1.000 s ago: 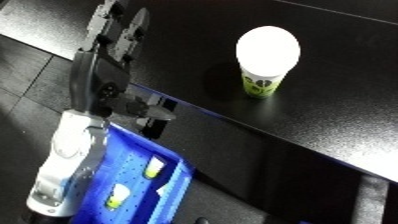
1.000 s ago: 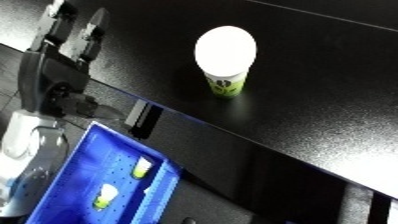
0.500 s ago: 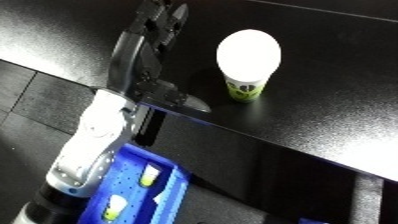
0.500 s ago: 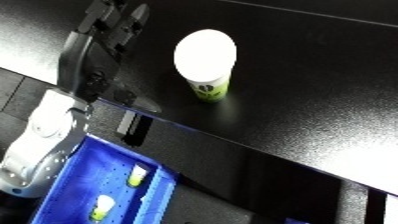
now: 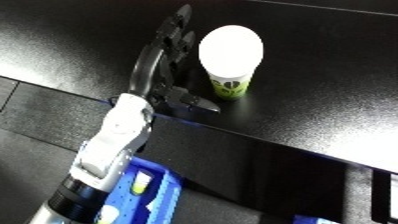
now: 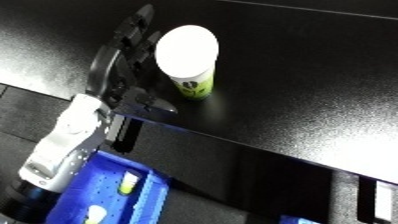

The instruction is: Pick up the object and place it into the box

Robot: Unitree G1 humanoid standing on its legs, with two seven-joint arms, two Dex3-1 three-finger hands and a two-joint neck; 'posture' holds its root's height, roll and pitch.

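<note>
Left eye view shows one white and silver forearm [image 5: 111,145] coming up from the bottom left corner. Below it, well behind the fingers, sits a blue bin [image 6: 111,187] with small yellow and white things [image 6: 129,182] lying inside.

At the end of the forearm is the black left hand [image 5: 155,75], reaching out over the dark worktop [image 5: 329,85]. Its fingers [image 5: 178,30] are spread wide and almost straight, pointing up and away. The thumb [image 5: 197,102] sticks out low, toward the right. The fingers hold nothing.

Just to the right of the fingers stands a paper cup [image 5: 229,65]. It stands upright on the worktop. Its top is round and bright white, and its side is green with a dark mark on it. The cup sits in the gap between the fingers and the thumb, very close to the fingers. I cannot tell if the fingers touch it. The thumb tip is just below the bottom of the cup.

The cup is on the worktop and not in the bin. The right hand does not show.
</note>
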